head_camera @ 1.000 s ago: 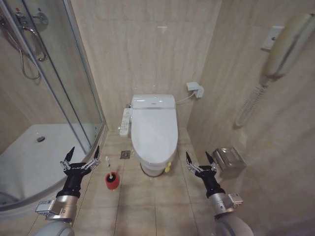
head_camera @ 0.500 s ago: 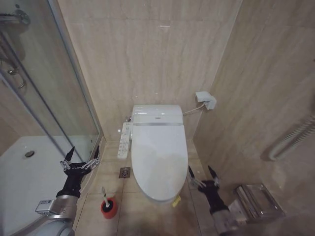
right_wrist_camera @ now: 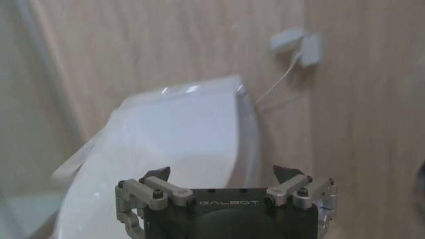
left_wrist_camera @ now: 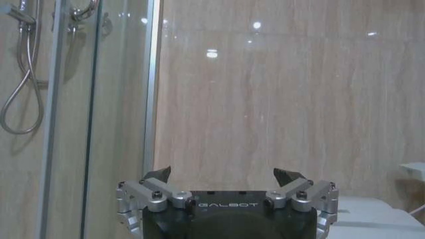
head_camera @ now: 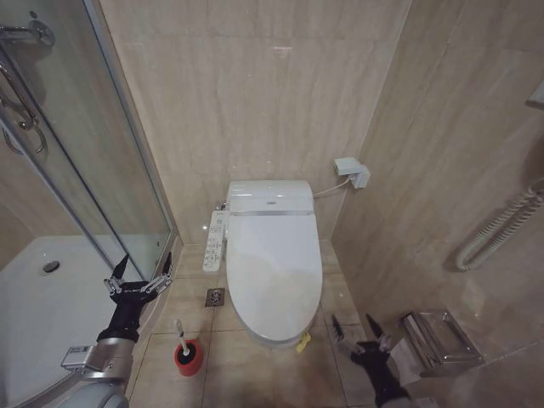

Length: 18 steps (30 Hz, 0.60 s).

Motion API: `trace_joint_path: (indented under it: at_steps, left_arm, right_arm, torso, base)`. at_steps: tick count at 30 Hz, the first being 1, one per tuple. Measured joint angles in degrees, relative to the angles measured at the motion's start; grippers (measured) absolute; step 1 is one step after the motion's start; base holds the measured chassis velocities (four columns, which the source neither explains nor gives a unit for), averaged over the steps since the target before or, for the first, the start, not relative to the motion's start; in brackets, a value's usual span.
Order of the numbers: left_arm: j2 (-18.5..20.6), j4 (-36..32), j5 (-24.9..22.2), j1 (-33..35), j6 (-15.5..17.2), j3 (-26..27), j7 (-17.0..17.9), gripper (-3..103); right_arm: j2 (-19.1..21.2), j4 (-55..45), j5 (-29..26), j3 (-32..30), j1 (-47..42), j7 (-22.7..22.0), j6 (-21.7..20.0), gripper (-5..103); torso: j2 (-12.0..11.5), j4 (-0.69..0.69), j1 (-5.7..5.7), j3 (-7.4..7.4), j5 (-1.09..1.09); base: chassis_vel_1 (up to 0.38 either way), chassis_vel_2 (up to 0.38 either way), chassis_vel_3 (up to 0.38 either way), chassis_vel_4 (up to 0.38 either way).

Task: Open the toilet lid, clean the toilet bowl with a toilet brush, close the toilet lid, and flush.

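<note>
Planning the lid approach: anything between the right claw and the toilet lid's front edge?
A small yellow object. The right claw, open, hangs over bare floor tile just right of the closed toilet lid. The toilet brush stands left of the bowl, near the left claw.

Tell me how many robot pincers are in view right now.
2. The left pincer is open, raised beside the glass shower door, above the small red round brush holder. The right pincer is open, low on the tiled floor side right of the glossy white oval toilet lid.

Glossy white plastic toilet lid (head_camera: 272,276), polished beige stone-look wall tiles (head_camera: 255,102), clear glass shower door (head_camera: 76,170) framed in metal.
</note>
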<state>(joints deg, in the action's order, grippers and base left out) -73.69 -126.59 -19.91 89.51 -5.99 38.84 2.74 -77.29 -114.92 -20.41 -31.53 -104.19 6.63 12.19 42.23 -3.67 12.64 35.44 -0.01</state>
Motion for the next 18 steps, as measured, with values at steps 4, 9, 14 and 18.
trace_joint_path:
  at_steps: [4,9,14,18]
  left_arm:
    - [0.0,0.0,0.0,0.0,0.0,0.0,0.0,100]
    - [0.0,0.0,0.0,0.0,0.0,0.0,0.0,100]
    - [0.0,0.0,0.0,0.0,0.0,0.0,0.0,100]
    - [0.0,0.0,0.0,0.0,0.0,0.0,0.0,100]
  right_arm:
    - [0.1,4.3,1.8,1.0,0.7,2.3,0.6,100]
    - [0.3,8.9,4.3,1.4,0.8,4.0,-0.5,100]
    - [0.0,14.7,6.3,3.0,3.1,3.8,-0.7,100]
    - [-0.3,17.2,7.1,4.8,5.1,3.6,-1.4,100]
  torso:
    - [0.0,0.01,0.01,0.00,0.01]
    - [0.0,0.00,0.01,0.00,0.01]
    - [0.0,0.00,0.01,0.00,0.00]
    - [0.0,0.00,0.01,0.00,0.01]
  base:
    - [0.000,0.000,0.000,0.000]
    - [0.000,0.000,0.000,0.000]
    - [0.000,0.000,0.000,0.000]
    - [0.000,0.000,0.000,0.000]
